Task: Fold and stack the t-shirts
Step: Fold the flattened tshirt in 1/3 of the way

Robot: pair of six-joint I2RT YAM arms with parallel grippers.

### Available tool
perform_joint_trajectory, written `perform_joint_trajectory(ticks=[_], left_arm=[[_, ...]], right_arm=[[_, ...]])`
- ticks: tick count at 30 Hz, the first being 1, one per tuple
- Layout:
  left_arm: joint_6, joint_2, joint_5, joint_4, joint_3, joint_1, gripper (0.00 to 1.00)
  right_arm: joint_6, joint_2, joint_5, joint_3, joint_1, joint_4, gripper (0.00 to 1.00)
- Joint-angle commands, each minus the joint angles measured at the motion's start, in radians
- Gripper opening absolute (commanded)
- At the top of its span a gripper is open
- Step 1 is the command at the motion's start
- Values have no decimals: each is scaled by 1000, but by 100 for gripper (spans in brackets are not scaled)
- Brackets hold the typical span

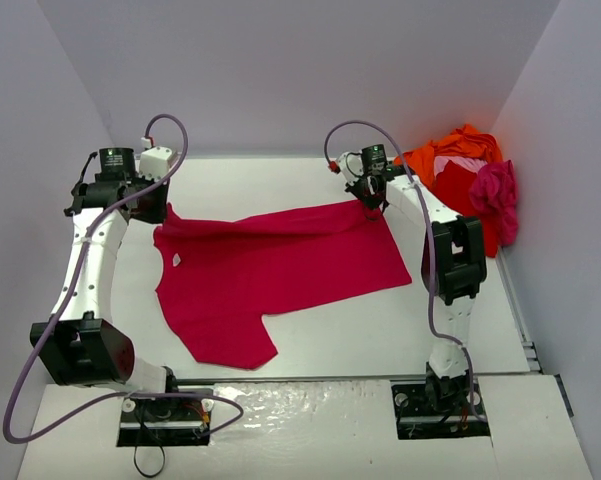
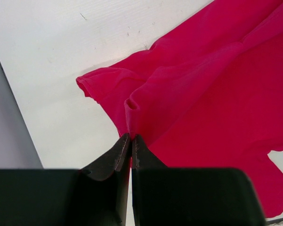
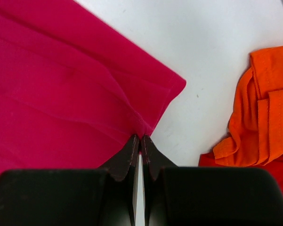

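White table (image 1: 380, 330), pale walls on three sides. Crimson t-shirt (image 1: 270, 270) lies spread mid-table, collar to the left, one sleeve toward the near edge. Left jaws pinch a fold of cloth by its far left sleeve; right jaws pinch its far right hem corner. Far right corner: heaped orange t-shirt (image 1: 450, 152), red t-shirt (image 1: 465, 200), magenta t-shirt (image 1: 497, 195), apart from the crimson one.

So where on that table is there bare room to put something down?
Bare table lies between the crimson shirt and the near edge, and in a strip between it and the back wall. The far right corner is crowded with a pile of shirts.
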Motion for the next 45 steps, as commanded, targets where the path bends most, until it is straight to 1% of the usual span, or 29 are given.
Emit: perform_joint_trajectory(ticks=[1,7,12,13,14,17,18,19,20,21,22,23,25,26,29,33,34,37,38,39,40,41,42,45], left_arm=[[26,-58,-21,-11,16,3,0],[33,-59,-18,-18,13,4,0],[45,-66,-11,-40,10,4,0],[49,-69,-6,-50,8,4,0],[59,-73,7,-60,7,4,0],[94,-88,43,-115,13,4,1],[109,-93,59,-139,17,4,9],[127,-103,83,-163,24,4,32],[144,-108,114,-189,29,4,47],[161,-113,147,-215,34,4,60],[171,-120,196,-243,43,4,69],[176,-127,219,-254,48,6,71],[185,-138,272,-292,65,8,78],[197,-141,306,-310,72,10,80],[198,-157,325,-315,80,13,81],[184,-149,286,-267,75,23,81],[174,-142,274,-254,70,23,81],[137,-109,245,-159,48,21,81],[132,-90,233,-124,39,21,74],[122,-75,225,-95,32,22,63],[110,-61,220,-69,26,23,50],[110,-50,217,-49,24,23,39],[103,-39,208,-28,22,23,28],[92,36,168,26,37,23,2]], right_arm=[[-29,-119,13,-27,-10,-20,0],[-55,-156,22,-82,-17,-24,0],[-86,-169,23,-107,-22,-63,0],[-93,-170,25,-110,-23,-79,0],[-95,-172,26,-114,-26,-86,3],[-117,-185,13,-139,-29,-135,54],[-125,-192,7,-149,-30,-147,65],[-138,-198,-2,-158,-30,-160,67],[-146,-204,-13,-166,-31,-171,75],[-152,-209,-23,-174,-31,-181,85],[-156,-215,-32,-179,-32,-190,90],[-158,-218,-40,-183,-32,-194,91],[-162,-230,-56,-194,-34,-202,90],[-164,-234,-56,-198,-37,-202,90],[-167,-249,-87,-201,-47,-206,87],[-164,-251,-104,-167,-59,-205,79],[-153,-246,-104,-157,-62,-202,76],[-126,-199,-103,-69,-68,-193,46],[-109,-171,-107,-31,-68,-190,21],[-91,-146,-109,4,-68,-190,7],[-74,-122,-109,37,-68,-191,1],[-61,-103,-109,38,-68,-191,0],[-47,-80,-109,90,-68,-191,0],[-11,24,-109,206,-63,-192,0]])
